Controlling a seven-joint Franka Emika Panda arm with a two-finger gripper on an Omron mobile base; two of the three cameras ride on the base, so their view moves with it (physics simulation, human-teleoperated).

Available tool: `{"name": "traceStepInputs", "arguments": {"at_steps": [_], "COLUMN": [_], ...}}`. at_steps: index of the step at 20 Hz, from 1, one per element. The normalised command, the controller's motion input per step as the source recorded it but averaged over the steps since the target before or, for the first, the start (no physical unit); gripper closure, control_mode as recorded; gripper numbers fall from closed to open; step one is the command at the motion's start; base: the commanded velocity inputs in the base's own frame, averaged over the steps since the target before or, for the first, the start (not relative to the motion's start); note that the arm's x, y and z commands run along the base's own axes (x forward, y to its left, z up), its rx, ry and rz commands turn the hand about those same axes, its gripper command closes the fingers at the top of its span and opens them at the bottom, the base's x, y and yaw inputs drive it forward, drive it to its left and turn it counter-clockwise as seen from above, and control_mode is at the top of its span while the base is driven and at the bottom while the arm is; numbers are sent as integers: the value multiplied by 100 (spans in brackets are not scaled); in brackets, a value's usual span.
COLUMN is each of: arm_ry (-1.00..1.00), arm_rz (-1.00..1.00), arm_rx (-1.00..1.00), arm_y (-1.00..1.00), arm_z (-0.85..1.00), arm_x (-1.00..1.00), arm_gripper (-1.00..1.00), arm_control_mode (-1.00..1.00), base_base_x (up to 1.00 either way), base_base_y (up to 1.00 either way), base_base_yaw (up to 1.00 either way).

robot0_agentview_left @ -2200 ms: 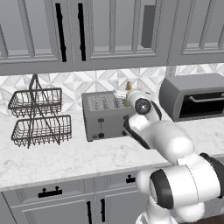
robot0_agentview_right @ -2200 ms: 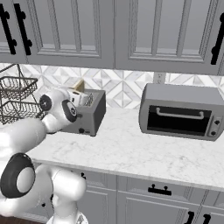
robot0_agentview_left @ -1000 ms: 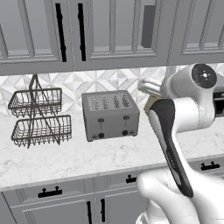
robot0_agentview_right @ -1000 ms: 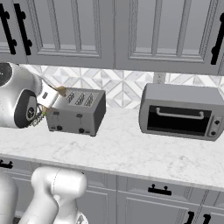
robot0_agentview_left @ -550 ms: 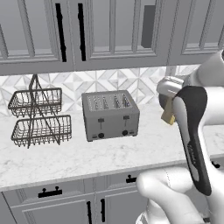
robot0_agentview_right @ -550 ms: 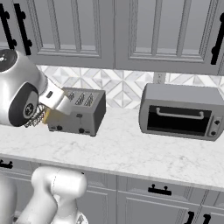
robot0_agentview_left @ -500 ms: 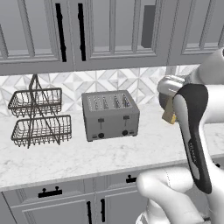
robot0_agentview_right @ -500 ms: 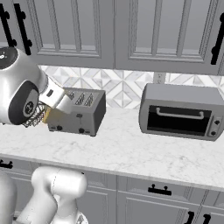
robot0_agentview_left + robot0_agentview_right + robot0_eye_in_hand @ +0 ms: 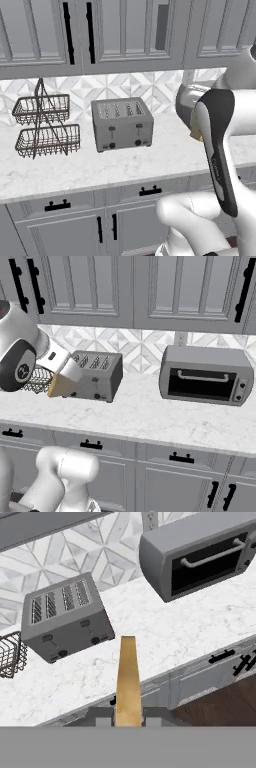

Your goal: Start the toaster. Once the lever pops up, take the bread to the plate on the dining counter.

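Observation:
My gripper (image 9: 128,716) is shut on the bread (image 9: 128,677), a thin slice seen edge-on with its golden crust toward the camera. In the right base view the bread (image 9: 61,386) hangs in the gripper (image 9: 69,375) in front of the toaster's left end, off the counter. The grey toaster (image 9: 122,125) (image 9: 96,376) (image 9: 65,619) stands on the worktop with empty slots and both black levers up. A sliver of the bread (image 9: 195,135) peeks out beside my forearm in the left base view. The plate and the dining counter are out of view.
A grey toaster oven (image 9: 205,376) (image 9: 200,552) stands to the right of the toaster. A two-tier wire basket (image 9: 45,125) (image 9: 9,654) stands to its left. Grey wall cabinets hang above, and drawers with black handles (image 9: 180,458) run below the marble worktop (image 9: 150,416).
The arm has swung away from the toaster, to the right in the left base view, carrying the bread. Over the last half second it has barely moved.

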Motion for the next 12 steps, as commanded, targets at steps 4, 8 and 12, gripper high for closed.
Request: {"name": "traceStepInputs", "arguments": {"at_steps": [4,8,12], "arm_ry": [0,0,0], "arm_rz": [0,0,0], "arm_rx": [0,0,0], "arm_y": [0,0,0], "arm_z": [0,0,0], "arm_x": [0,0,0], "arm_gripper": [100,100,100], "arm_control_mode": [100,100,100], "base_base_x": [-99,-21,0], "base_base_y": [-13,-35,-25], "base_base_yaw": [-26,-79,-90]}}
